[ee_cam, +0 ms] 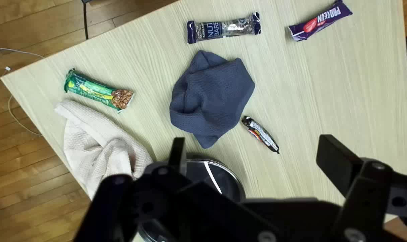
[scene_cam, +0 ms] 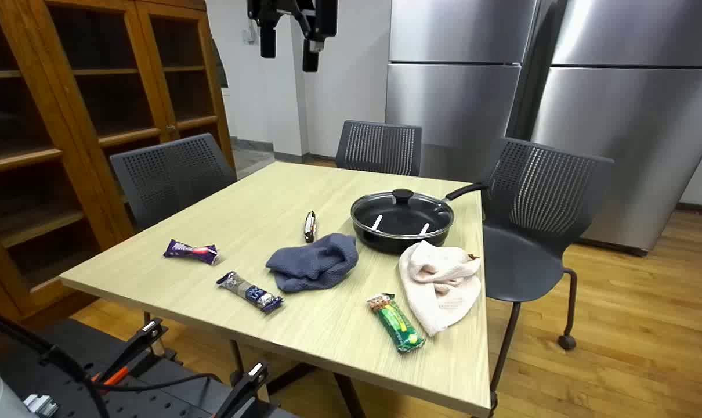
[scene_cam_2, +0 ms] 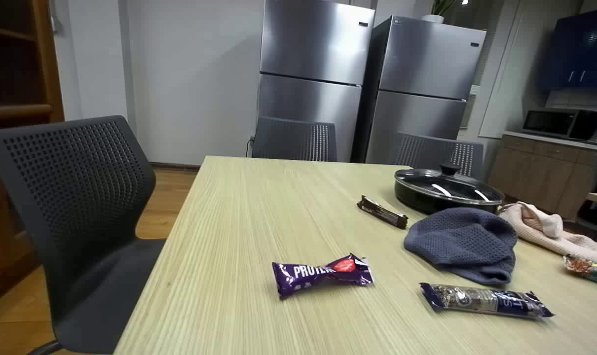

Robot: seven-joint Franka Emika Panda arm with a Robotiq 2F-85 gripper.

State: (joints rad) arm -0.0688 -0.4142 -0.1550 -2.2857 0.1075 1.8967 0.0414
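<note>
On the table (scene_cam: pixel 258 203), the lidded pan (scene_cam: pixel 402 227) stands far right, the pink cloth (scene_cam: pixel 441 284) nearer, the blue cloth (scene_cam: pixel 313 264) to their left. The empty claw (scene_cam: pixel 289 55) hangs above, spread wide. Beyond the blue cloth lies a dark bar (scene_cam_2: pixel 383 212), its print hard to read.

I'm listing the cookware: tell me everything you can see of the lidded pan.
The pan is round, shallow and black, its long black handle angled out toward an edge of the table. A transparent, glass-looking lid covers it, with a shiny metal-looking rim and a black knob; white reflections streak the lid. The inside looks dark. The pan sits level, close to the blue cloth and the pale cloth; whether the pale one touches it I cannot tell.
</note>
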